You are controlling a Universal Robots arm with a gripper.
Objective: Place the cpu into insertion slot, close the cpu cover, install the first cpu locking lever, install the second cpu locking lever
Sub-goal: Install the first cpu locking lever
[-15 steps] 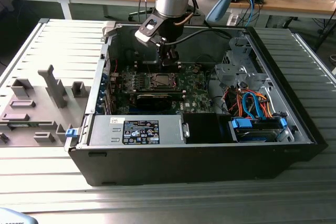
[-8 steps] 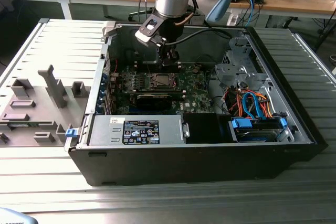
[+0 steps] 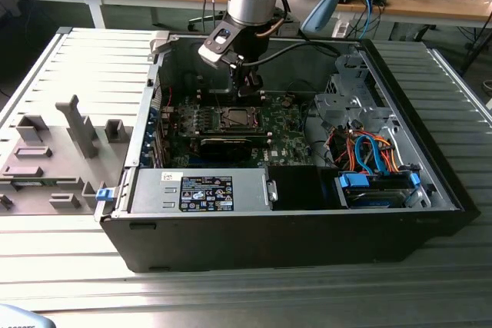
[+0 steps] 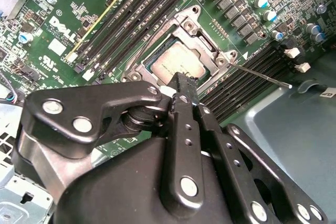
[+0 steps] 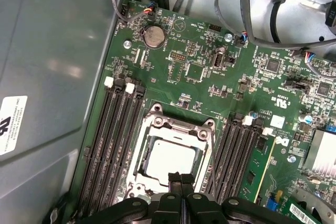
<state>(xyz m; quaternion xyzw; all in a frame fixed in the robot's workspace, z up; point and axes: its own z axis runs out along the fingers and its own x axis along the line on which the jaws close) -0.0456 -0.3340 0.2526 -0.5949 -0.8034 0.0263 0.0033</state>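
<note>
Hidden: near edge of the cpu covered by the jaws in both wrist views, along with one side of the cpu cover.
Hard to make out: in the exterior view, socket small and shaded under the arm (jaws little more than a dark shape there).
Facing: flat, metal top turned up toward the wrist cameras; square, so no long axis; sides parallel to the black memory slots.
Look: silver-grey, dull sheen, showing through the cover's cut-out middle.
Place: seated in the insertion slot on the green motherboard, inside the open computer case on the ribbed metal table.
Cover: lying down flat around the chip.
Lever: thin silver locking lever angled out from a socket corner across the memory slots.
Jaws: pressed together, only a thin seam between, gripping nothing; tips at the cover's edge, contact impossible to tell.
</note>
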